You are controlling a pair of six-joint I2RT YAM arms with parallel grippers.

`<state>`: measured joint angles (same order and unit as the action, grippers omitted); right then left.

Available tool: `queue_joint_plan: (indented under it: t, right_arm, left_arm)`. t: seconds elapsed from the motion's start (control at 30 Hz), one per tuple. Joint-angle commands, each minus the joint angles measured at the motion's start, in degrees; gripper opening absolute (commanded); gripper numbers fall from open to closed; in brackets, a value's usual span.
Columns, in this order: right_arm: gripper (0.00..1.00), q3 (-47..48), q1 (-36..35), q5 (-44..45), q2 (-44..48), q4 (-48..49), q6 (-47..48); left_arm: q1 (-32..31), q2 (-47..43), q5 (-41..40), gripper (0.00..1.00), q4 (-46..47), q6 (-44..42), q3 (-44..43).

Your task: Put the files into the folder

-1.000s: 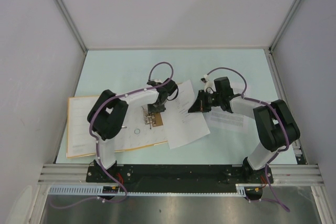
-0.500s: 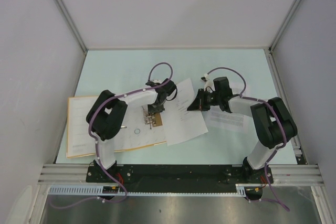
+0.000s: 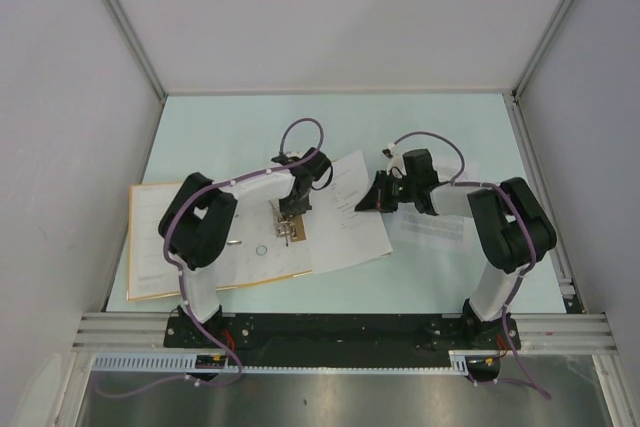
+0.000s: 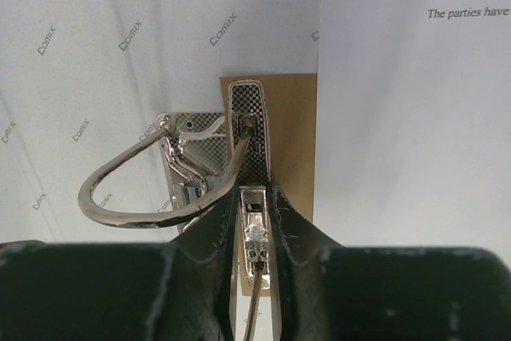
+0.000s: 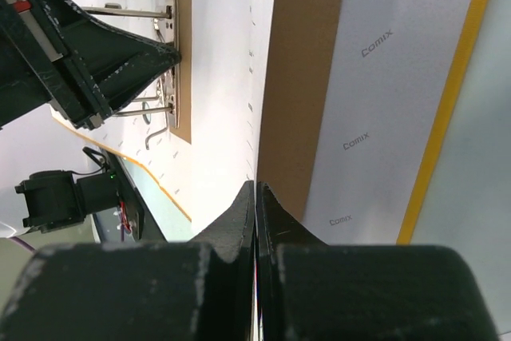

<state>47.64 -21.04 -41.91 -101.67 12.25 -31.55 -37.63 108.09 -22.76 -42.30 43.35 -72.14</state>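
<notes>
The folder [image 3: 160, 237] lies open at the left, whitish inside with an orange-yellow rim. Its metal ring clip [image 3: 285, 227] stands open on the brown spine. My left gripper [image 3: 293, 209] is shut on the ring clip's lever [image 4: 254, 225], and the open rings [image 4: 136, 197] curve to its left. The files [image 3: 340, 222], a white printed sheet, lie partly over the folder's right half. My right gripper [image 3: 368, 202] is shut on the sheet's right edge. In the right wrist view the sheet [image 5: 223, 77] stands edge-on between the shut fingers [image 5: 255, 189].
A second printed sheet [image 3: 440, 229] lies on the table under my right arm. The folder's orange rim [image 5: 451, 101] runs beside pale green table. Grey walls enclose the table on three sides. A metal rail runs along the near edge [image 3: 340, 327].
My right gripper has moved left with the sheet, which has slid and turned closer to the ring clip. My left gripper stays on the clip lever.
</notes>
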Motion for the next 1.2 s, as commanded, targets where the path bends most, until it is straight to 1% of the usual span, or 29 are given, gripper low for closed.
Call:
queue_joint_plan:
  t: [0.0, 0.2, 0.33, 0.47, 0.53, 0.63, 0.7, 0.87, 1.03, 1.17]
  right_arm:
    - [0.00, -0.09, -1.20, 1.13, -1.60, 2.60, -0.53]
    - [0.00, -0.09, -2.34, 1.66, -2.66, 2.78, 0.00]
    - [0.00, -0.09, -1.82, 2.53, -2.57, 2.25, 0.52]
    - [0.00, -0.09, -1.81, 5.51, -2.04, 1.02, 0.09]
    - [0.00, -0.18, -2.16, 7.79, -1.61, 0.67, -0.79]
    - [0.00, -1.31, -2.78, 10.17, -0.29, 0.84, -3.16]
    - [0.00, -2.54, -2.61, 10.62, 0.85, 2.25, -5.53]
    - [0.00, -3.60, -4.62, 13.43, 3.84, 1.47, -8.97]
    - [0.00, -3.69, -5.86, 12.47, 4.29, 3.74, -10.02]
    - [0.00, -3.69, -6.12, 13.17, 3.93, 2.96, -9.76]
  left_arm:
    - [0.18, -1.83, 3.51, 0.00, 1.17, -1.17, 0.77]
    - [0.10, -2.80, 4.13, 0.00, -0.32, -1.69, 0.07]
    - [0.36, -3.94, 5.18, 0.00, -0.15, -2.74, 0.07]
    - [0.89, -4.64, 7.37, 0.00, 1.25, -4.76, 0.77]
    - [1.41, -5.52, 8.43, 0.00, 2.48, -4.94, 2.00]
    - [1.59, -6.05, 6.86, 0.00, 1.44, -4.33, 1.83]
    - [1.59, -6.84, 6.86, 0.00, 1.87, -3.98, 2.61]
    - [1.59, -8.51, 7.03, 0.00, 4.51, -2.40, 4.81]
    - [1.50, -8.25, 7.38, 0.00, 4.25, -2.92, 4.55]
    - [1.59, -8.78, 7.21, 0.00, 3.98, -3.19, 4.73]
